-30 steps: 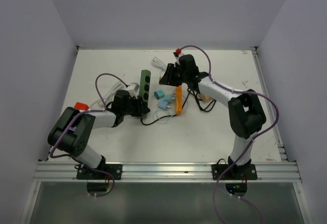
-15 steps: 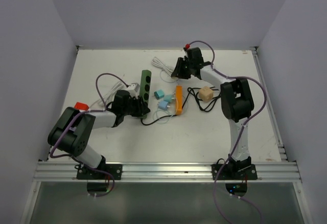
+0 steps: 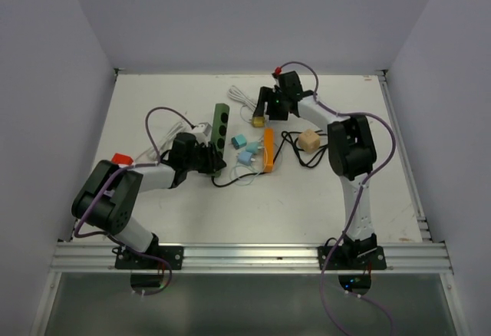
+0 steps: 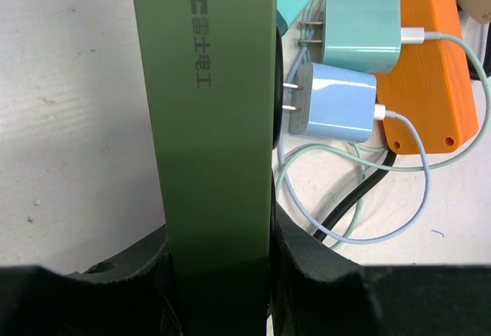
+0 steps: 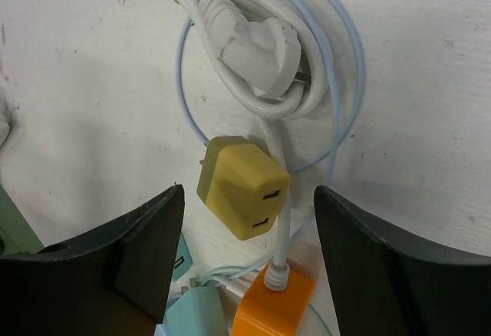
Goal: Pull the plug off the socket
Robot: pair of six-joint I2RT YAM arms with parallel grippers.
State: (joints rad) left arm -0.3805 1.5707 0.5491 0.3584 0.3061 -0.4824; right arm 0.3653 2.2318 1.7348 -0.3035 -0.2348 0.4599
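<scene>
The left gripper (image 4: pixel 221 252) is clamped on the near end of the socket (image 4: pixel 203 121), beside the orange strip (image 4: pixel 418 52); the plug (image 5: pixel 242 182) lies loose between the right gripper (image 5: pixel 247 205)'s spread jaws; pulling away carelessly could, I'd guess, snag the coiled white cord (image 5: pixel 253 44).

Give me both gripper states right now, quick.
Left gripper: shut on the long dark-green plastic power strip.
Right gripper: open, its fingers either side of a mustard-yellow plastic plug cube, not touching it.
</scene>
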